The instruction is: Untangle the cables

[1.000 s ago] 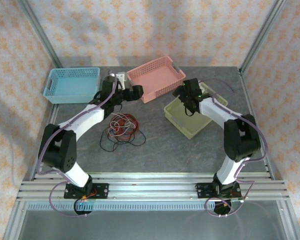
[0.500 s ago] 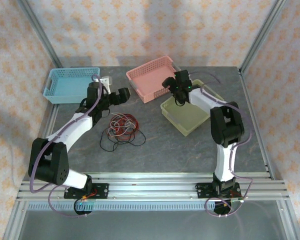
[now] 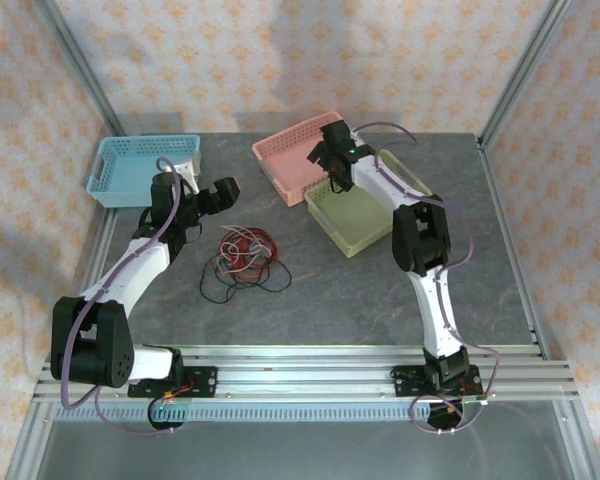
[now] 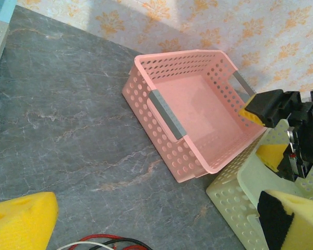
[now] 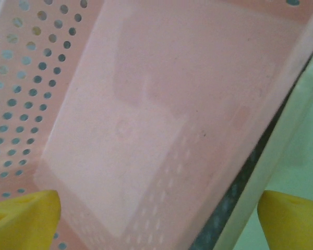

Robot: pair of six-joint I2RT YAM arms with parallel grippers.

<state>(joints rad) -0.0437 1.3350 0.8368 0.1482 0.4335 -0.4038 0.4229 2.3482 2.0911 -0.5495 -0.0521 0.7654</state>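
The cables (image 3: 245,256) lie as one tangle of red, dark and whitish loops on the grey table, left of centre. My left gripper (image 3: 225,191) hovers open just behind and left of the tangle. In the left wrist view its yellow pads (image 4: 21,219) stand wide apart, and the cables' (image 4: 104,244) far edge peeks in at the bottom. My right gripper (image 3: 326,150) reaches over the pink basket (image 3: 280,165). It is open, with one pad over the pink basket, the other over the green one and the baskets' adjoining rims between them. The right gripper (image 4: 263,133) is at the pink basket's right end.
A blue basket (image 3: 130,170) stands at the back left. A pale green basket (image 3: 355,225) sits against the pink one's right side. Metal frame posts and patterned walls enclose the table.
The right arm swung left from above the green basket to above the pink one. The green basket shifted left and back. The left arm drew back to the left.
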